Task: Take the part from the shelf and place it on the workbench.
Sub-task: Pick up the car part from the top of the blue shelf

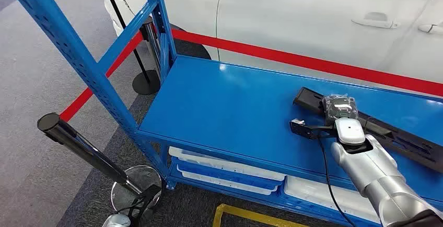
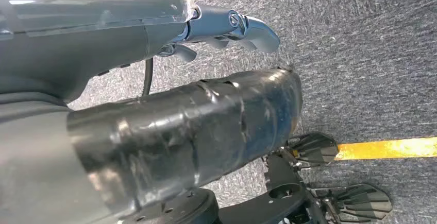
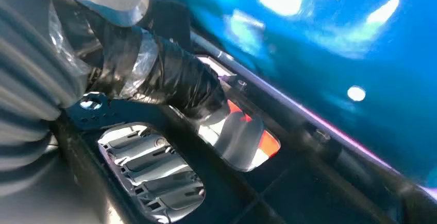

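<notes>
Blue shelf (image 1: 230, 107) stands beside a white car (image 1: 324, 13), red barrier tape (image 1: 313, 62) between them. Long black part (image 1: 397, 135) lies tilted up on its edge on the shelf's top deck, right side. Right hand (image 1: 339, 109) rests on the part's left end; fingers wrapped in dark tape (image 3: 175, 77) lie against the black plastic, grip cannot be confirmed. Left hand (image 2: 227, 26) hangs over grey carpet (image 2: 360, 54), fingers apart, empty

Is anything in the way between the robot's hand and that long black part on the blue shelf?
Nothing visible stands in the way. The right hand is already down on the long black part, which lies on the blue shelf; whether it grips it cannot be told. The shelf around them looks bare.
</notes>
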### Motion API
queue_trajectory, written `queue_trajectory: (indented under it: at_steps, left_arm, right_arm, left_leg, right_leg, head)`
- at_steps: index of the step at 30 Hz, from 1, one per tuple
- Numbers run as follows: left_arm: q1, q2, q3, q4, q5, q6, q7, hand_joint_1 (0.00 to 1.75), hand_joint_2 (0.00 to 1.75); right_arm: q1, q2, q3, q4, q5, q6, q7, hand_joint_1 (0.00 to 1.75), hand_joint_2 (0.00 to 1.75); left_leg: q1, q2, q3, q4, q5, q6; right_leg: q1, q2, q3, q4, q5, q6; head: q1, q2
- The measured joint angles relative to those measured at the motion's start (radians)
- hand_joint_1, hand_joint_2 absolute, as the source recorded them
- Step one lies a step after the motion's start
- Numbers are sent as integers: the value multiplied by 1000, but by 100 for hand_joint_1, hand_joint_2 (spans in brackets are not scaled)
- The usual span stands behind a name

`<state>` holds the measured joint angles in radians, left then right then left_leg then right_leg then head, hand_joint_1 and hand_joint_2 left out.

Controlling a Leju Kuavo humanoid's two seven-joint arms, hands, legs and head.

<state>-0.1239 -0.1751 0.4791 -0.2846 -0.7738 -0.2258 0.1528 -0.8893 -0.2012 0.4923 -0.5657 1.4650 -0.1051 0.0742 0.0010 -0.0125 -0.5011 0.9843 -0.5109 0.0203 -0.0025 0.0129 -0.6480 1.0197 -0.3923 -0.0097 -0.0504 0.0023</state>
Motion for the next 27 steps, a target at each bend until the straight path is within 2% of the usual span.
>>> queue_trajectory:
  at_steps: [6,14,18,21,23,25,27]
  left_arm:
    - [4,4,0,0,5,2,-2,0,0]
    - [17,9,2,2,57,-37,-44,0,0]
    - [25,10,4,3,74,-40,-58,0,175]
    - [32,9,4,4,65,-59,-82,0,175]
    - [66,-3,-15,-31,69,-119,-81,0,175]
    - [146,-29,-59,-164,142,-172,18,0,175]
    - [218,-44,-111,-300,243,-175,118,0,175]
  right_arm:
    - [5,11,2,4,0,-10,-3,175,175]
    - [28,34,4,-18,-29,-81,-18,175,175]
    - [45,36,4,-46,-38,-100,-28,175,175]
    - [62,36,4,-77,-41,-129,-33,175,175]
    - [81,32,4,-117,-50,-157,-28,175,175]
    - [109,22,4,-183,-76,-181,-46,175,175]
    - [134,7,4,-269,-94,-199,-68,175,175]
  left_leg:
    - [0,0,-1,1,0,0]
    - [0,0,-1,1,0,0]
    - [0,0,-1,1,0,0]
    - [0,0,-1,1,0,0]
    - [0,1,-1,1,-1,0]
    - [0,5,1,1,-3,0]
    - [0,7,2,1,-5,0]
  right_leg:
    - [-1,0,-1,0,0,0]
    - [-1,0,-1,0,0,0]
    - [-1,0,-1,0,0,0]
    - [-1,0,-1,0,0,0]
    - [-1,1,-1,0,0,0]
    - [0,5,-1,0,-1,1]
    - [0,8,-3,0,-2,2]
  head:
    - [0,0]
    - [0,0]
    - [0,0]
    - [0,0]
    - [0,0]
    - [-1,0]
    - [0,0]
